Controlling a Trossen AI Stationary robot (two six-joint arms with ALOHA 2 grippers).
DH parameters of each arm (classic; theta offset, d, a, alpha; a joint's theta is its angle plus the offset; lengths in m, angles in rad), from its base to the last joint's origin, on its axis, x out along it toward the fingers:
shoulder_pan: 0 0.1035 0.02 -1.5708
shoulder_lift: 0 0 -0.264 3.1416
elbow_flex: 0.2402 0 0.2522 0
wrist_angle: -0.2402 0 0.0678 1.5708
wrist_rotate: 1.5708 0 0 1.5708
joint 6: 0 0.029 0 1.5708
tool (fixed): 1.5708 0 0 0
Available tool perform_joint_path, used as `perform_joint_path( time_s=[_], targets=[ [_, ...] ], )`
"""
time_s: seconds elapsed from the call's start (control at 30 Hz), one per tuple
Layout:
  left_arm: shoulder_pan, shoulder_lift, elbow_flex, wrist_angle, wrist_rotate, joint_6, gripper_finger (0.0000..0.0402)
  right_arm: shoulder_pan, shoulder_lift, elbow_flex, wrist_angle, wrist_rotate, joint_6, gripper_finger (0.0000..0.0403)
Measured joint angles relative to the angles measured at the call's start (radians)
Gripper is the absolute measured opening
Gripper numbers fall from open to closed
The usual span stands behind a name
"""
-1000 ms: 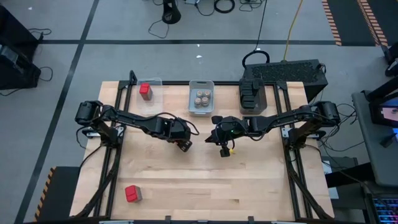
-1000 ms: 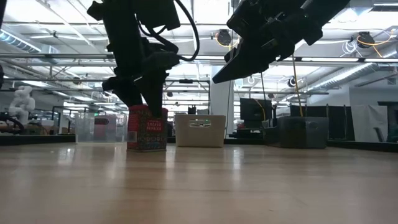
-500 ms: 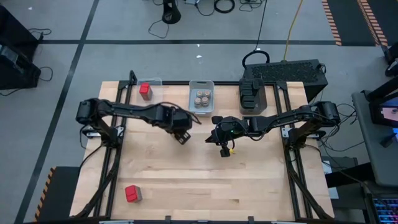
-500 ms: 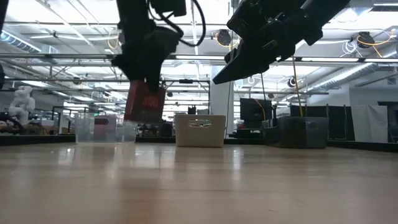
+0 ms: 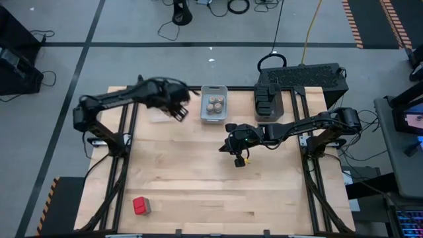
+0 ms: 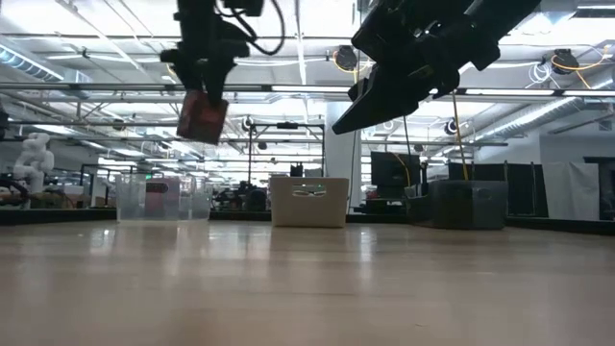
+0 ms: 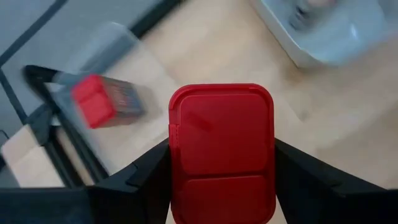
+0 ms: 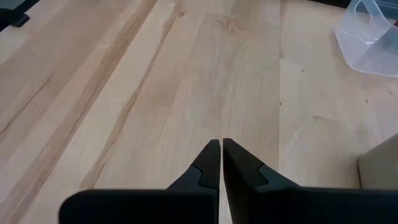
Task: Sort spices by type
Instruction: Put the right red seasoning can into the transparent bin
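A glossy red boxy spice block with rounded lid corners (image 7: 221,152) sits clamped between the left gripper (image 5: 177,108)'s dark fingers, raised above the pale wooden table (image 5: 218,192) near its far-left corner. The left arm reaches toward the clear plastic bin (image 7: 118,68) holding another red block (image 7: 93,99). The right gripper (image 8: 220,163) hovers mid-table, fingertips pressed together, holding nothing.

Light wooden worktop (image 5: 218,185). Along far edge: clear bin (image 6: 161,197) at left, grey bin (image 5: 214,104) of round jars in the middle, dark bin (image 5: 268,102) at right. One red spice box (image 5: 141,205) lies alone at near left corner.
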Motion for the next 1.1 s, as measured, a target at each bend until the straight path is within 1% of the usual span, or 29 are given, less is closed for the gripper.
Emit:
perform_joint_path(
  time_s=[0.17,0.33,0.43,0.5,0.6,0.67,0.83,1.0,1.1],
  targets=[
    [0.14,-0.082,0.0,0.02,-0.008,0.027,0.0226,0.0,0.0,0.0,-0.001,0.0,-0.004,0.0],
    [0.274,-0.103,0.0,0.032,-0.007,0.077,0.0234,0.0,0.0,0.0,-0.001,0.0,-0.004,0.0],
    [0.343,-0.103,-0.025,0.115,-0.003,0.098,0.0232,0.0,0.0,0.0,-0.001,0.0,-0.004,0.0],
    [0.385,-0.102,-0.056,0.183,0.03,0.097,0.0228,0.0,0.0,0.0,-0.001,0.0,-0.004,0.0],
    [0.44,-0.092,-0.101,0.233,0.11,0.097,0.0227,0.0,0.0,0.0,-0.003,0.0,-0.004,0.0],
    [0.467,-0.09,-0.14,0.251,0.128,0.095,0.0227,0.0,0.0,0.0,-0.008,0.0,-0.004,0.0],
    [0.504,-0.09,-0.253,0.283,0.133,0.069,0.0234,0.0,0.0,0.0,-0.021,0.0,-0.016,0.0],
    [0.511,-0.092,-0.346,0.407,0.162,0.069,0.0236,0.0,0.0,0.0,-0.021,0.0,-0.023,0.0],
    [0.513,-0.089,-0.365,0.457,0.179,0.069,0.0236,0.0,0.0,0.0,-0.021,0.0,-0.023,0.0]
  ],
)
